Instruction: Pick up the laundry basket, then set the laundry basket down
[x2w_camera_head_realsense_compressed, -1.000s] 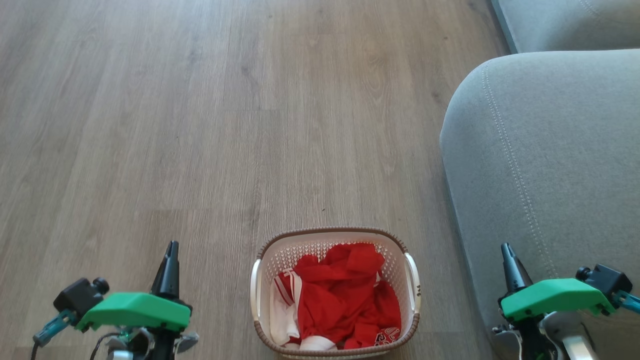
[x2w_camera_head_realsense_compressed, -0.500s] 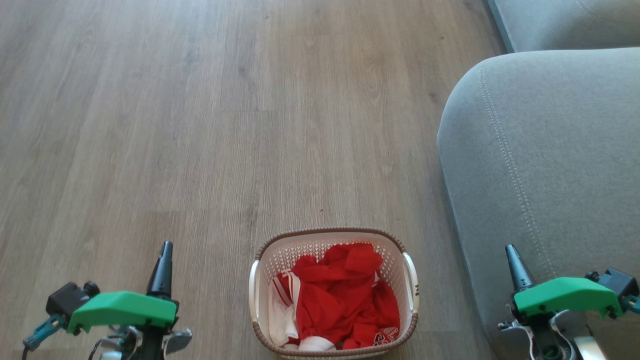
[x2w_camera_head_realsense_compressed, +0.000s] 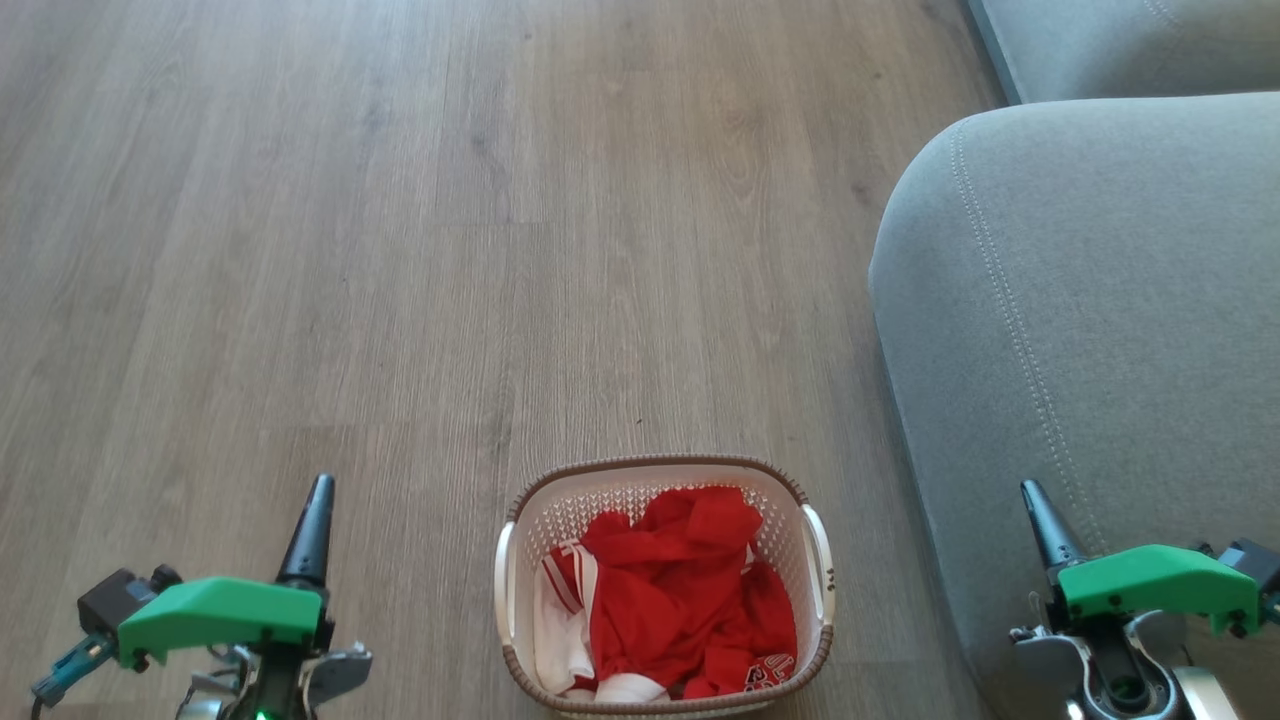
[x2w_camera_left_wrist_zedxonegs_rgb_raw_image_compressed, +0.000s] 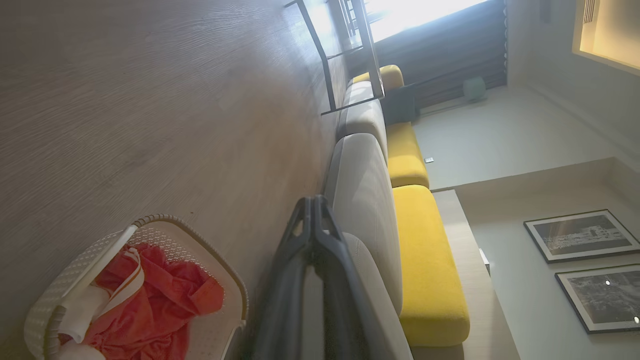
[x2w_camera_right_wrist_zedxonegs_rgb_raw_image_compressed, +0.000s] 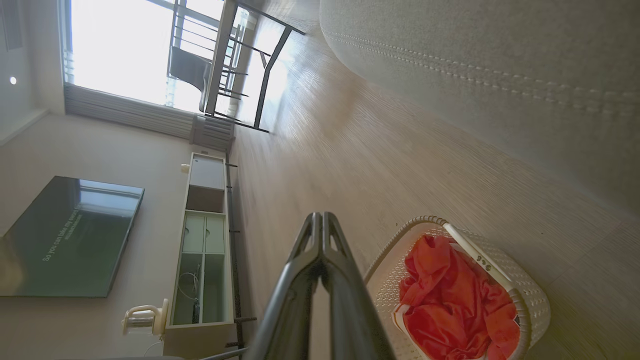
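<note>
**Head view:** the laundry basket (x2w_camera_head_realsense_compressed: 655, 463), white perforated plastic with a brown woven rim, is sitting on the wooden floor (x2w_camera_head_realsense_compressed: 500, 250) and holding red clothing (x2w_camera_head_realsense_compressed: 690, 590). It is lying between the left gripper (x2w_camera_head_realsense_compressed: 320, 490) and the right gripper (x2w_camera_head_realsense_compressed: 1030, 495), touching neither. Both jaw pairs are pressing together.

**Left wrist view:** the laundry basket (x2w_camera_left_wrist_zedxonegs_rgb_raw_image_compressed: 150, 218) is lying lower left of the closed fingers (x2w_camera_left_wrist_zedxonegs_rgb_raw_image_compressed: 285, 290).

**Right wrist view:** the laundry basket (x2w_camera_right_wrist_zedxonegs_rgb_raw_image_compressed: 520, 295) is lying lower right of the closed fingers (x2w_camera_right_wrist_zedxonegs_rgb_raw_image_compressed: 290, 300).

Inventory, my own: left gripper (x2w_camera_head_realsense_compressed: 320, 487) and right gripper (x2w_camera_head_realsense_compressed: 1029, 489), two long dark fingers apiece, tapering to a point. Each wrist of mine carries a bright green cover (x2w_camera_head_realsense_compressed: 222, 612), a black boxy module (x2w_camera_head_realsense_compressed: 112, 600) and silver brackets (x2w_camera_head_realsense_compressed: 338, 672); my left adds a teal plug (x2w_camera_head_realsense_compressed: 66, 671).
</note>
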